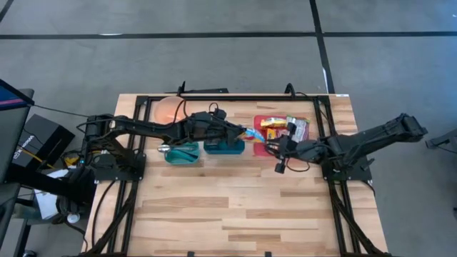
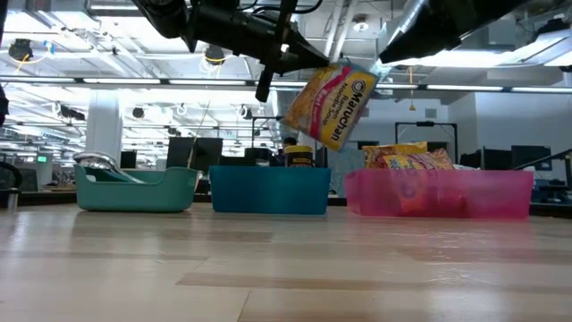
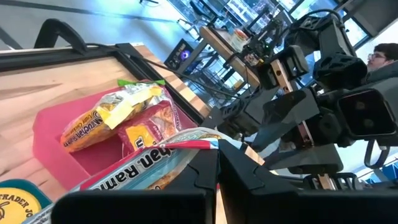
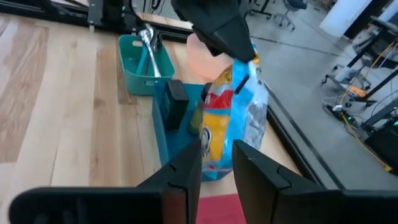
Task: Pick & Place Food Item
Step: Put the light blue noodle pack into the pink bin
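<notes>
A yellow and blue ramen packet (image 2: 335,105) hangs in the air between my two grippers, above the gap between the blue bin (image 2: 268,192) and the pink tray (image 2: 438,201). My left gripper (image 1: 244,132) is shut on one end of it. My right gripper (image 1: 273,147) comes from the table's right and is part open near the other end (image 4: 217,149). More food packets (image 3: 115,115) lie in the pink tray (image 1: 257,120). A jar (image 2: 299,156) stands in the blue bin (image 1: 223,148). My left gripper pinches the packet's edge (image 3: 186,146) between its two fingertips, coming from the table's left, slanting down. The packet is lifted clear and hangs tilted. My right gripper does not yet hold the packet's other end (image 4: 219,158), coming level from the table's right.
A teal bin (image 1: 182,153) with a metal utensil (image 4: 146,40) stands left of the blue bin. An orange plate (image 1: 170,111) lies behind them. A black frame (image 1: 235,96) runs around the table's far part. A person (image 3: 379,59) sits beyond the table.
</notes>
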You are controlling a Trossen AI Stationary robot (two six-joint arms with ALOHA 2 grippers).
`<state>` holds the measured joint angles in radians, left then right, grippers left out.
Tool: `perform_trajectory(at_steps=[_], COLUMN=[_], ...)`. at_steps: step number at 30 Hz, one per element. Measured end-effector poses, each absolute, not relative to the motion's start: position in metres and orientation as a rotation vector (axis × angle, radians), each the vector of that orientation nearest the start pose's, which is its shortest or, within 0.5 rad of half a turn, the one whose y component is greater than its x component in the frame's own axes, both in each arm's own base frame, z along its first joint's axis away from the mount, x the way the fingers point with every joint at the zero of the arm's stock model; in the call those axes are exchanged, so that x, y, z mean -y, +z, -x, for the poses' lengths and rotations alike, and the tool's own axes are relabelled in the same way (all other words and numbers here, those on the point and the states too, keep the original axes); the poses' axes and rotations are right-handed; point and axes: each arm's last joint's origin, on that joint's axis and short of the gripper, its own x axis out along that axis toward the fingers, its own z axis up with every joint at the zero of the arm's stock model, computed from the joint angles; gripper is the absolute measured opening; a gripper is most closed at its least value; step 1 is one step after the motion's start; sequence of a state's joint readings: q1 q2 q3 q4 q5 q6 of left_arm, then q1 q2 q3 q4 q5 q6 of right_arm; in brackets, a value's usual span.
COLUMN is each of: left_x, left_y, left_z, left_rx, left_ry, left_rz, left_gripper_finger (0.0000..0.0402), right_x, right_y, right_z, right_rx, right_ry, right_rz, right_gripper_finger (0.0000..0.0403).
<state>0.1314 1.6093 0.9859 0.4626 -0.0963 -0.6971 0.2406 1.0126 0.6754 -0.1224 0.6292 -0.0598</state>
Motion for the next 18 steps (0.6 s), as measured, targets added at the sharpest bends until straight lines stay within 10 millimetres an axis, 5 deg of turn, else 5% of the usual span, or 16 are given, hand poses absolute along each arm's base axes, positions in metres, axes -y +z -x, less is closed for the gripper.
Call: perform_trajectory(at_steps=[5,18], left_x=[-0.05,-0.049], left_y=[0.257,0.257], left_z=[-0.356,-0.356], left_rx=[-0.079,-0.078], left_ry=[0.276,0.274], left_rz=[0.695,0.695], left_gripper_finger=[0.0,0.0], right_x=[-0.028,-0.024], right_y=[0.263,0.252], right_z=[-0.213,-0.228], right_rx=[-0.425,-0.457], right_ry=[-0.4,-0.384], right_rz=[0.243,0.228], right_gripper_finger=[0.0103,0.0232])
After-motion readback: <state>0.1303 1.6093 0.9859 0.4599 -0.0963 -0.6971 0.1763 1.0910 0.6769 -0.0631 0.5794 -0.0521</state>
